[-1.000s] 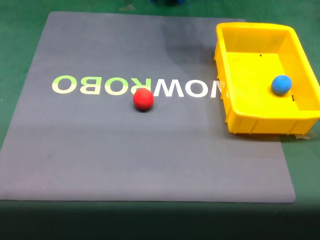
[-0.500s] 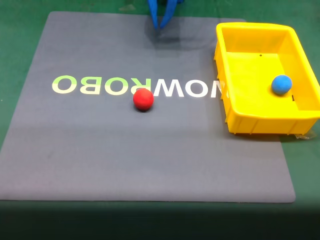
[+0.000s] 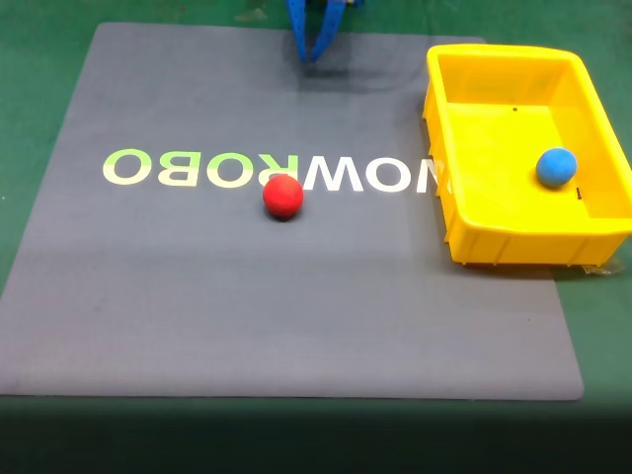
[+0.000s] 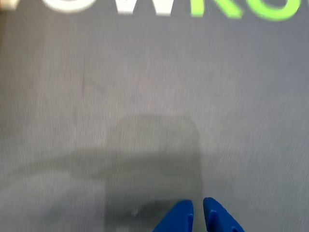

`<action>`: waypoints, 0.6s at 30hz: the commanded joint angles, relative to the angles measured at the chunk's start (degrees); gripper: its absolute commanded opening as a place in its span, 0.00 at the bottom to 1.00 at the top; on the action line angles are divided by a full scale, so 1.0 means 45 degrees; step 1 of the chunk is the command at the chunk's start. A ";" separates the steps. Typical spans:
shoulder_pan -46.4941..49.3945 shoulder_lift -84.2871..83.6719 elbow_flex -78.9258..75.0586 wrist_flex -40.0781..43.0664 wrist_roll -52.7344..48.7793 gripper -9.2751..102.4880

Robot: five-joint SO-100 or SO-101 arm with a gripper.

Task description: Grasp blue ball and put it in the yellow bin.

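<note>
In the fixed view the blue ball (image 3: 556, 166) already rests inside the yellow bin (image 3: 494, 242), well right of and nearer the camera than the gripper (image 3: 312, 54), whose fingertips stand nearly together, holding nothing.

Fixed view: camera set high opposite the arm, looking obliquely down over the whole grey mat (image 3: 296, 296); the mat's lettering (image 3: 272, 170) reads reversed and upside down, the mat's far edge lies at the top, and the yellow bin (image 3: 513, 242) stands at the far right corner. Wrist view: camera close above the mat (image 4: 145, 87), facing forward and down past the blue gripper (image 4: 198, 209) at the bottom edge, with the lettering (image 4: 193, 6) along the top. Shared region: the mat's far-edge strip, the gripper (image 3: 314, 51) and the lettering.
</note>
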 commanded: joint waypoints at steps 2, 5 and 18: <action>-0.0137 0.0820 0.0391 0.2305 0.0059 0.08; -0.0234 0.0820 0.0391 0.3242 0.0352 0.08; -0.0254 0.0820 0.0391 0.3516 0.0664 0.10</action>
